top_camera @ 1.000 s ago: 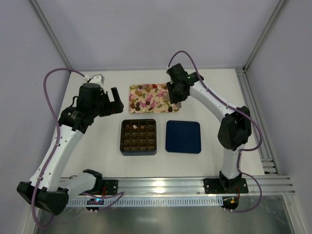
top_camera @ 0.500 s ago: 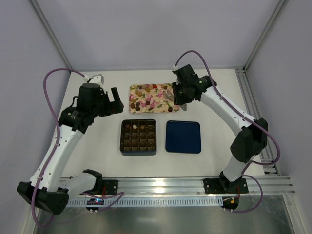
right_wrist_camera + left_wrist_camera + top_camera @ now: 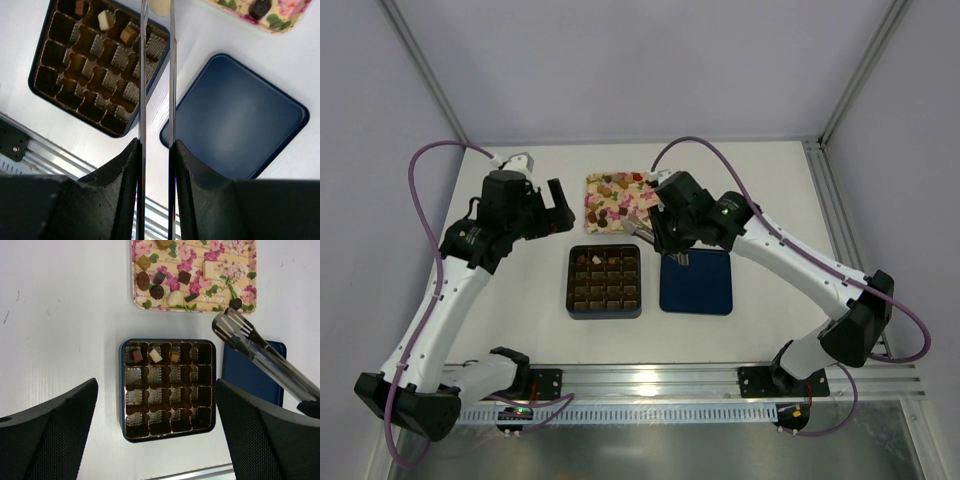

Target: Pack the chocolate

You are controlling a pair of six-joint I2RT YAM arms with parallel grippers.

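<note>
Currently your right pincer (image 3: 156, 150) clamps the tongs (image 3: 143, 75) — cream bonbon (image 3: 160, 5) nipped at their tips by the far corner of the box (image 3: 82, 67), half cut off by frame, shape unclear. Light, smooth, prob. dents — squeeze gently. Left pincer (image 3: 562, 208) gapes wide. Three chocolates (image 3: 155, 356) in box; others on floral tray (image 3: 242, 275).

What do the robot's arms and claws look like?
The left arm and the right arm are white tubular links with black joint housings. A purple cable loops off each arm. The left claw and the right claw are black and two-fingered. The left one's fingers are wedge-shaped with a fine mesh texture.
</note>
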